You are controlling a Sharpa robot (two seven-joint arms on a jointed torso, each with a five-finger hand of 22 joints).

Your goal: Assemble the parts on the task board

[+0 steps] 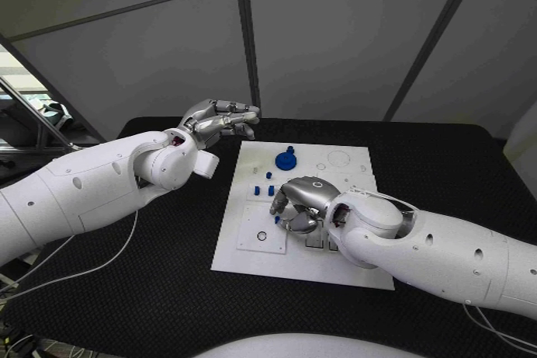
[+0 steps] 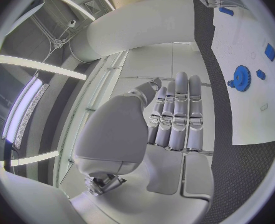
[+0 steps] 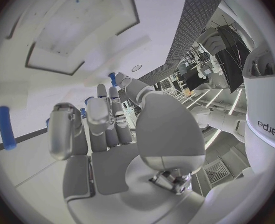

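Board (image 1: 336, 253): a white plate is laid in the middle of the black table (image 1: 134, 296), its long side running away from the robot. In the left wrist view it is seen again (image 2: 249, 84), beside the dark mat.

Gear (image 1: 286, 160): a blue toothed wheel is seated on the far part of the board, near its left edge; it is also seen from the left wrist (image 2: 241, 77).

Pegs (image 1: 256, 190): small blue pieces are stood on the board's left half, nearer than the gear and just left of the right hand. One blue peg (image 3: 6, 127) is seen lying or standing on the white surface in the right wrist view; which cannot be told.

Left hand (image 1: 220, 118): it is held off the board's far-left corner, above the table. Its fingers (image 2: 177, 114) are laid side by side, nearly straight, and nothing is held in them.

Right hand (image 1: 304, 205): it is lowered over the middle of the board, palm down, fingers curled toward the plate. In its wrist view the fingers (image 3: 103, 119) are seen reaching to the board, with blue pieces near their tips. Whether anything is gripped cannot be told.
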